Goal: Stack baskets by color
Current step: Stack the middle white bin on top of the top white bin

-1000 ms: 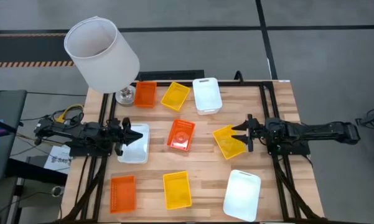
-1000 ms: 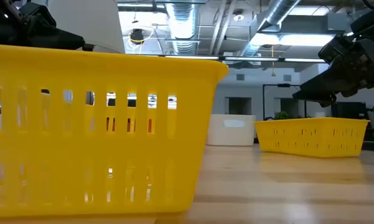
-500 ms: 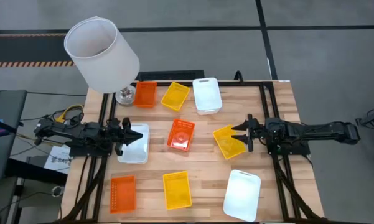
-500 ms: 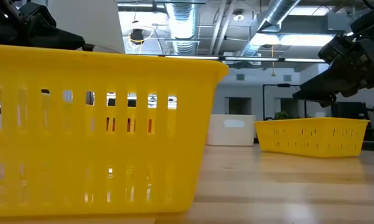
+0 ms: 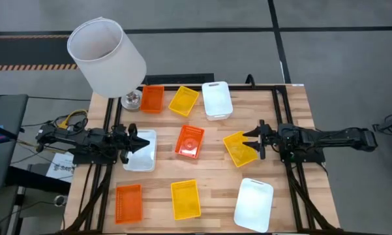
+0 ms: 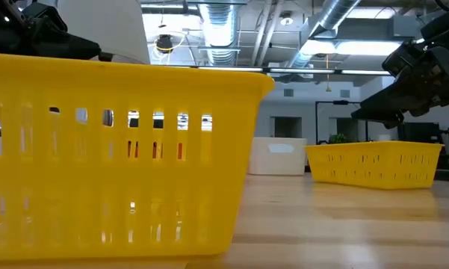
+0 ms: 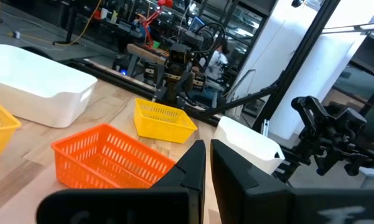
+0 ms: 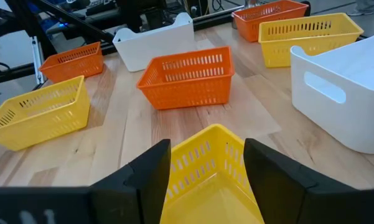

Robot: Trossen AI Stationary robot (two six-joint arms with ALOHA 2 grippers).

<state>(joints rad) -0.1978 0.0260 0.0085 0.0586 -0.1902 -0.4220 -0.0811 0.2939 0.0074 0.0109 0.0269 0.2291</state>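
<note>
Your right wrist view shows what the high view hides: the right tool (image 8: pixel 202 180) stands spread wide, a finger on either side of the corner of a yellow basket (image 5: pixel 240 148) right of the centre orange basket (image 5: pixel 190 141). That yellow basket lies skewed on the surface (image 5: pixel 290 127), long axis diagonal. Your left tool (image 7: pixel 207 163), fingers together, hovers over a white basket (image 5: pixel 142 151).
</note>
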